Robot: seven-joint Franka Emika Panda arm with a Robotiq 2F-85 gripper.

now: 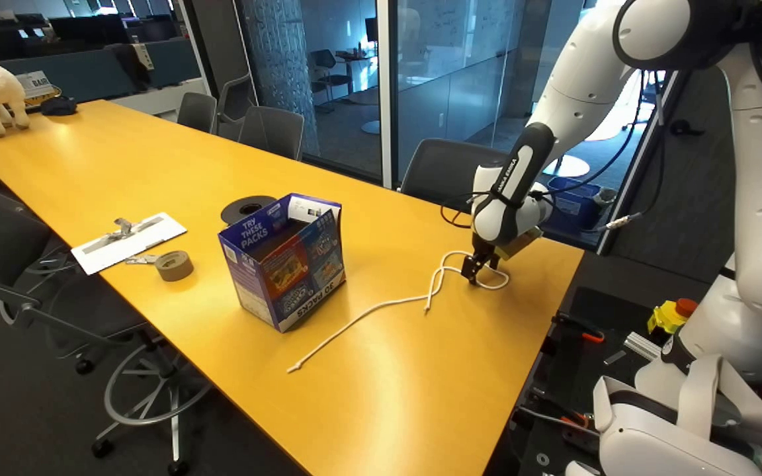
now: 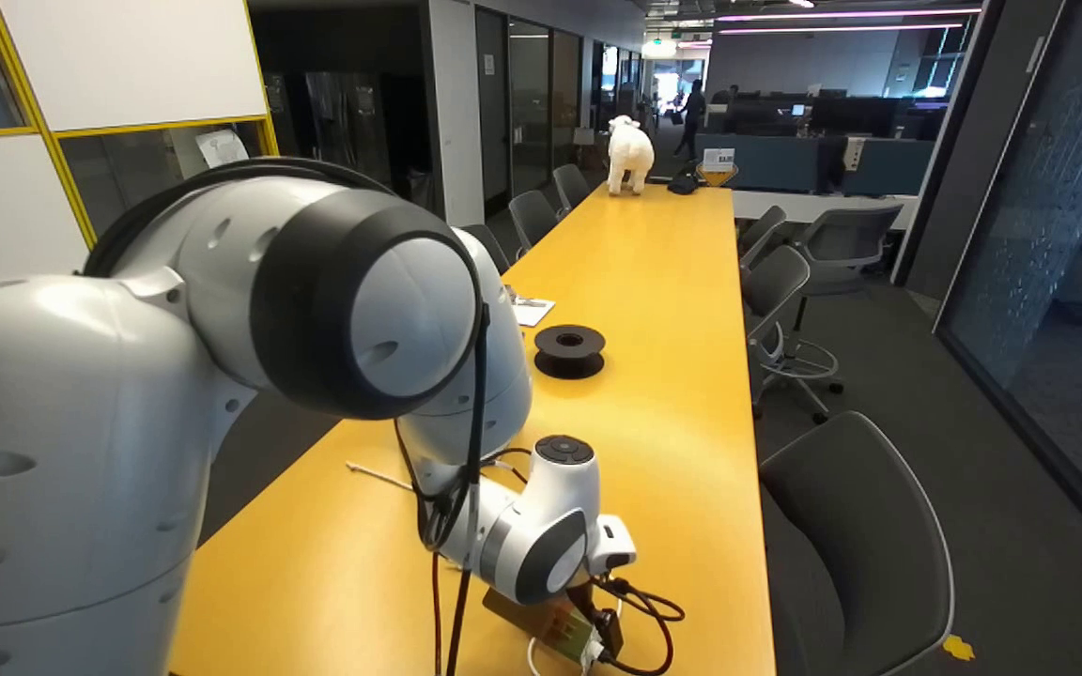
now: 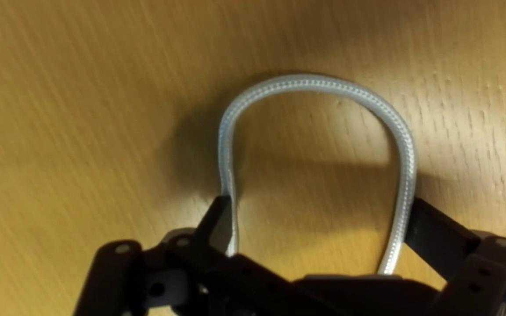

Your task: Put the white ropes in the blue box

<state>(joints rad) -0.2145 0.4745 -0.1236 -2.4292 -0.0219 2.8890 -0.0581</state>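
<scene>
The jaws are spread wide, nothing gripped; 2 strands of looped rope [image 3: 308,82] are straddled, presumably so that both can be pinched. The loops are bunched near a corner of the table [image 1: 387,383]; a tail is laid out with its tip near the box [image 1: 285,271], which is stood upright, open-topped, apparently for filling. The rope is thin, white, limp, ridged along its middle; whether 1 rope or 2 are shown cannot be told.

Rope [image 3: 308,82] braided cloth; box [image 1: 305,271] printed cardboard; table [image 1: 407,377] glossy wood; claw [image 3: 319,215] matt.
</scene>
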